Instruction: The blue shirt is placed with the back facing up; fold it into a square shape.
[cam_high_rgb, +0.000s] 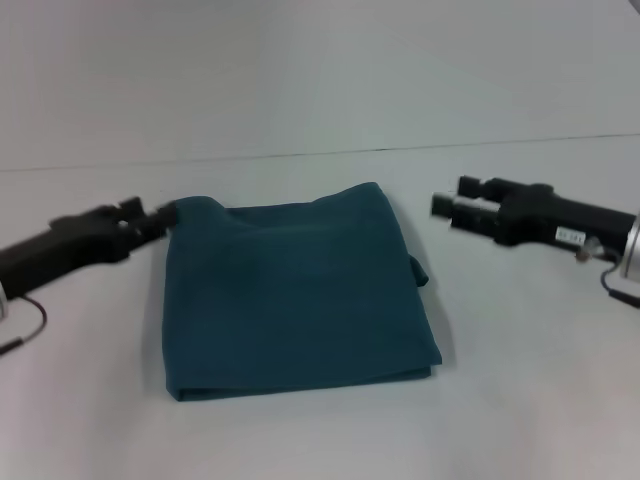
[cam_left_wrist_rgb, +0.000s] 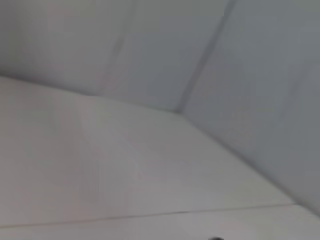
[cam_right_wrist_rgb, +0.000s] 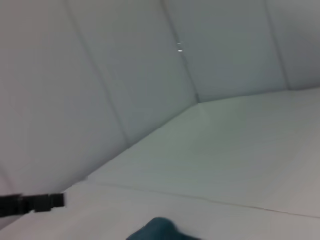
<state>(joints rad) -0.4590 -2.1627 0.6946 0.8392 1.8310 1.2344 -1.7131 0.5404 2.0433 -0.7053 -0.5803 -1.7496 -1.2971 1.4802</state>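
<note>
Blue shirt (cam_high_rgb: 300, 300) lies on the white table (cam_high_rgb: 520, 400), already folded into a near-square packet. Long axis is hard to call; it looks slightly wider across than front-to-back.

Left gripper (cam_high_rgb: 160, 218) is the nearer one. Its tips are at the packet's far left corner, which rises in a small peak there. The fingers are not clamped on that corner, but you can't tell from here whether they are touching it; the dark tips merge with the cloth. The rest of the shirt spreads away from those tips, toward the robot and across to the right.

Right gripper (cam_high_rgb: 442, 208) hangs apart from the cloth, just off the far right corner, tips pointing at it across a strip of bare table. Two prongs show with a gap between them, so it reads as released, holding nothing. The shirt lies ahead of its tips and down toward the near edge.

A small flap (cam_high_rgb: 420, 270) pokes out at the right edge, nearer the right gripper's tips.

Judgement: the fold looks essentially done. If you tidy, that flap is the right arm's reach; the left corner is already free.
</note>
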